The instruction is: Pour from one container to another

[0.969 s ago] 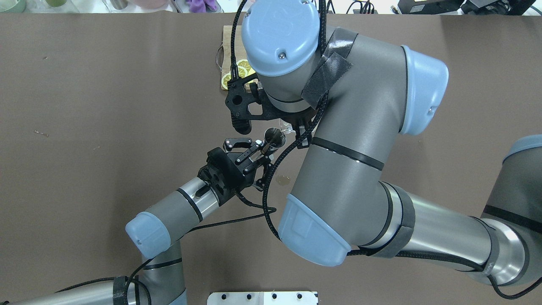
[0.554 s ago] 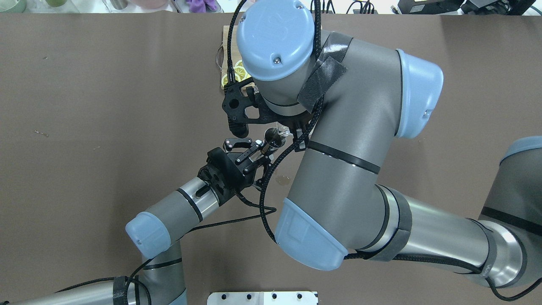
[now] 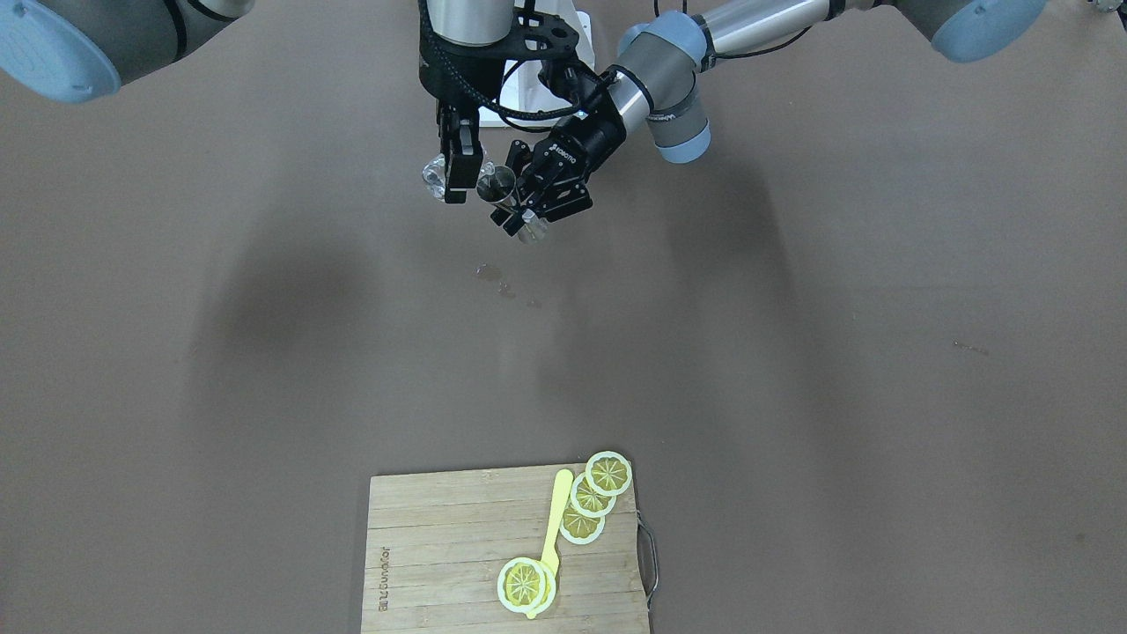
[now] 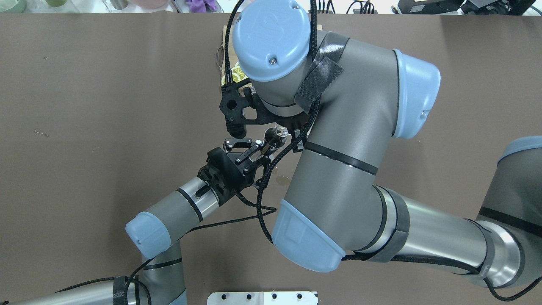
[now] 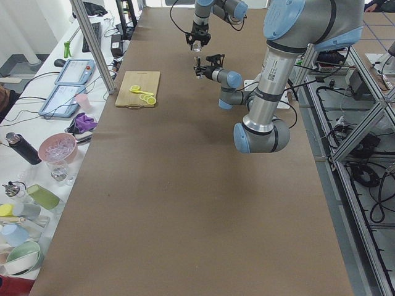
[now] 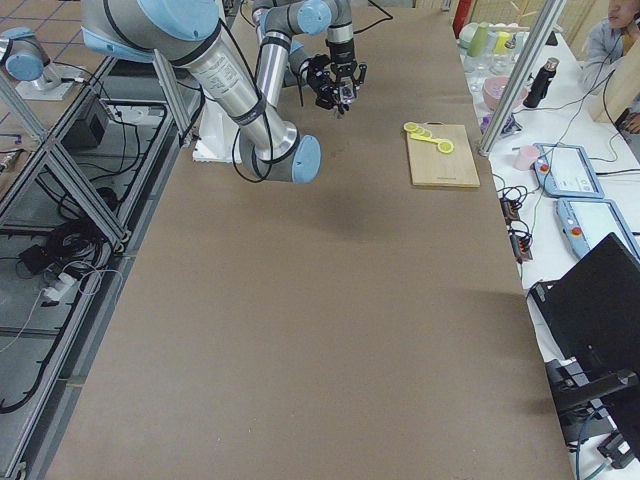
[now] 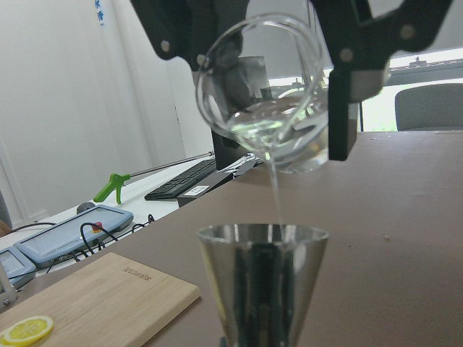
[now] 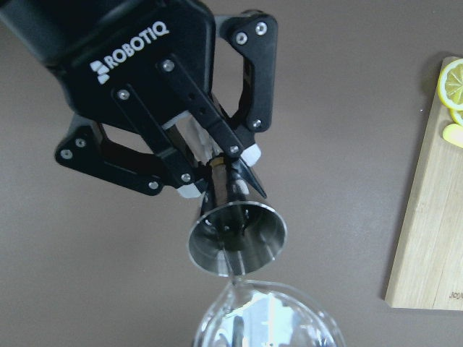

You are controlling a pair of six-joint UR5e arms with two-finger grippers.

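The grey metal jigger (image 7: 262, 282) stands upright in the air, and my left gripper (image 3: 526, 204) is shut on its narrow waist. Just above it the clear glass pitcher (image 7: 268, 94) is tipped with its lip down, held in my shut right gripper (image 3: 456, 167). A thin stream of clear liquid (image 7: 275, 195) falls from the lip into the jigger's open top cone (image 8: 237, 238). Liquid still sits in the pitcher's belly. In the overhead view the jigger's mouth (image 4: 272, 136) shows beside the right wrist, which hides the pitcher.
A wooden cutting board (image 3: 440, 563) with lemon slices (image 3: 592, 495) and a yellow spoon (image 3: 553, 521) lies at the table's far edge from the robot. Small wet spots (image 3: 496, 278) mark the brown table (image 3: 792, 352) under the grippers. The right arm's elbow (image 4: 338, 169) looms over the centre.
The right arm's wrist has swung a little to the overhead view's left and rolled further over the jigger. The left arm and the jigger have stayed still.
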